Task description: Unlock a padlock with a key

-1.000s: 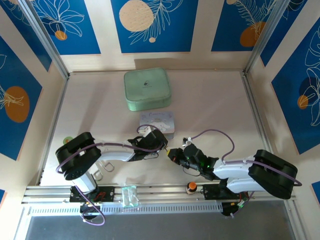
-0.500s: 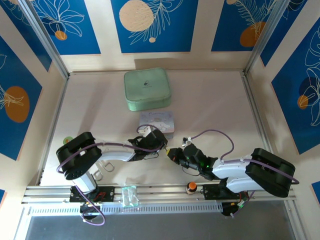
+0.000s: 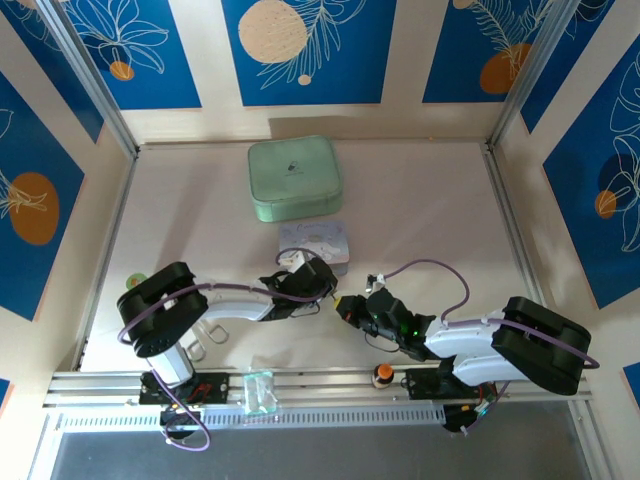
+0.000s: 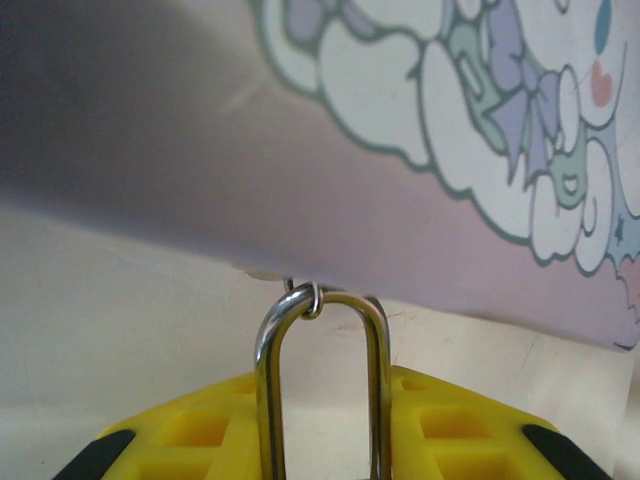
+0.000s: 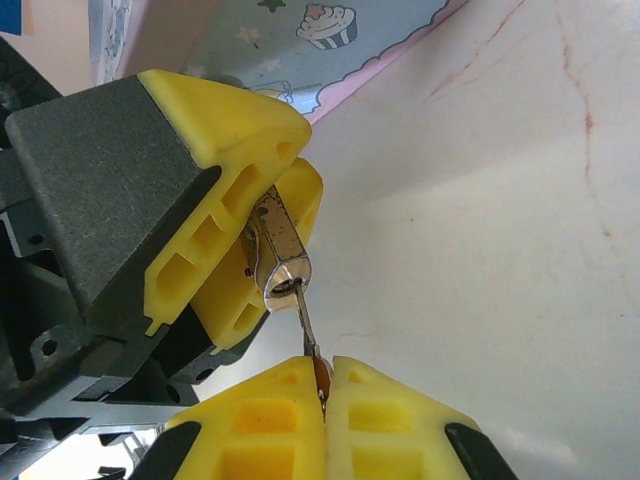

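Right wrist: key [image 5: 306, 322] in right claw [image 5: 326, 368] — tip apparently in padlock [image 5: 280, 268].

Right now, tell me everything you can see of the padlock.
The padlock is tiny, its metal body clamped between the yellow jaws of the left gripper. Its keyhole end faces the right gripper, whose shut jaws pinch the key; the key's tip sits in the keyhole. The thin silver shackle rises between the jaws as a loop, a tiny wire ring on its top, close to the cartoon-printed tin. Locked or not, I cannot tell.
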Tool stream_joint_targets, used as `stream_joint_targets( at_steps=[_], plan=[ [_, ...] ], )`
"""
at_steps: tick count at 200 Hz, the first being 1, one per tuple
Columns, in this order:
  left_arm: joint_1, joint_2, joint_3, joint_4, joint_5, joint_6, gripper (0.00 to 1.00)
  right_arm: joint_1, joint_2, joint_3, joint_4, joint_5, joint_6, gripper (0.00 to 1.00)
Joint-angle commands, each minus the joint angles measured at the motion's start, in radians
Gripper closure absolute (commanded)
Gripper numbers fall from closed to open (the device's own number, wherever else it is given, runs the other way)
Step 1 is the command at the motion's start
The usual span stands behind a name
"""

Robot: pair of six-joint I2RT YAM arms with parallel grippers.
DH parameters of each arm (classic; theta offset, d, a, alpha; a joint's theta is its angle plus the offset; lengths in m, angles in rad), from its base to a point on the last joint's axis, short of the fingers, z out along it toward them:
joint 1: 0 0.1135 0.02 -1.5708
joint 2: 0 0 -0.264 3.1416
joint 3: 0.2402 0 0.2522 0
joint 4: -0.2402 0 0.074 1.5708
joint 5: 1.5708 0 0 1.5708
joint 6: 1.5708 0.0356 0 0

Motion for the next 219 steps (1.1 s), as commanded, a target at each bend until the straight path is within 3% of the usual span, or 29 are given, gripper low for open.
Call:
stream_joint_targets(
  at_steps=[1,74,130,184,219],
  plan=[
    [-0.023,0.006,0.025,0.038,0.035,-0.019,1.0,0.001,-0.018,-0.011,0.048,0.056,0.018,1.0],
    [-0.027,0.005,0.058,-0.016,0.031,0.013,1.0,0.001,-0.07,-0.002,-0.012,0.082,-0.006,1.0],
    [-0.037,-0.006,0.064,-0.017,0.036,0.009,1.0,-0.011,-0.011,0.007,0.029,0.058,0.01,1.0],
    [-0.047,-0.001,0.058,0.045,0.089,-0.004,1.0,-0.089,0.079,0.037,0.203,-0.113,-0.071,1.0],
    [-0.054,-0.004,0.034,0.089,0.126,-0.029,1.0,-0.145,0.087,0.05,0.19,-0.188,-0.105,1.0]
  ],
)
